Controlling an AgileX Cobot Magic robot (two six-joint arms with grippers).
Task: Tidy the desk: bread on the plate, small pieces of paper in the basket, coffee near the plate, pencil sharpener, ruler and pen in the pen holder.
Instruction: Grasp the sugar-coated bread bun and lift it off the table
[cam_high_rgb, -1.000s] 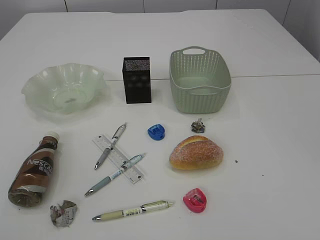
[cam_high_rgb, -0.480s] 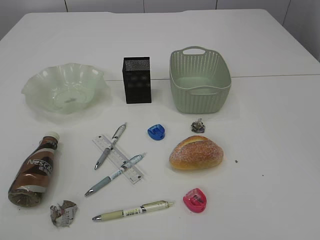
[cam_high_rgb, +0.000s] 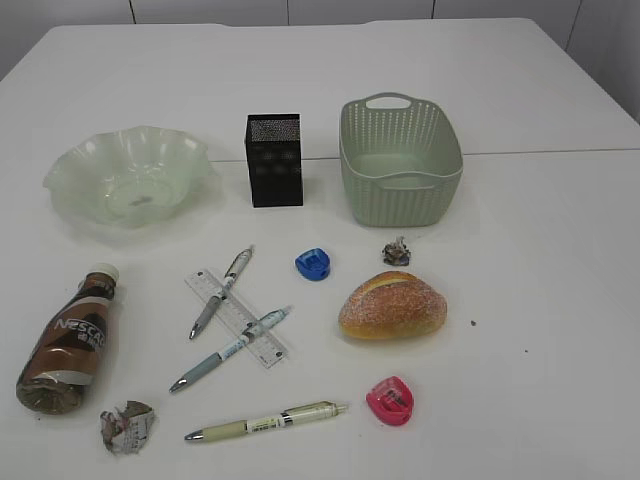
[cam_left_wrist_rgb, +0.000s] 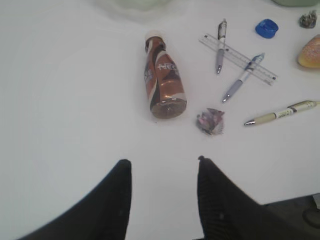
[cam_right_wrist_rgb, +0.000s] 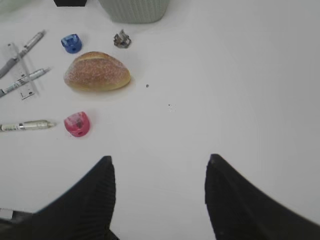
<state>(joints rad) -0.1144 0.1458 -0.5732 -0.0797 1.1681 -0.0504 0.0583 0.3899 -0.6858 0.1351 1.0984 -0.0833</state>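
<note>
A golden bread roll (cam_high_rgb: 392, 305) lies right of the middle. The pale green plate (cam_high_rgb: 126, 176) with a wavy rim sits far left. A black pen holder (cam_high_rgb: 273, 160) stands beside the green basket (cam_high_rgb: 400, 160). The brown coffee bottle (cam_high_rgb: 66, 340) lies on its side, near left. A clear ruler (cam_high_rgb: 237, 318) lies under two pens (cam_high_rgb: 221, 291) (cam_high_rgb: 230, 349). A third pen (cam_high_rgb: 266, 421) lies nearer. There is a blue sharpener (cam_high_rgb: 313, 264), a pink sharpener (cam_high_rgb: 390, 400), and two paper balls (cam_high_rgb: 126, 425) (cam_high_rgb: 397, 250).
</note>
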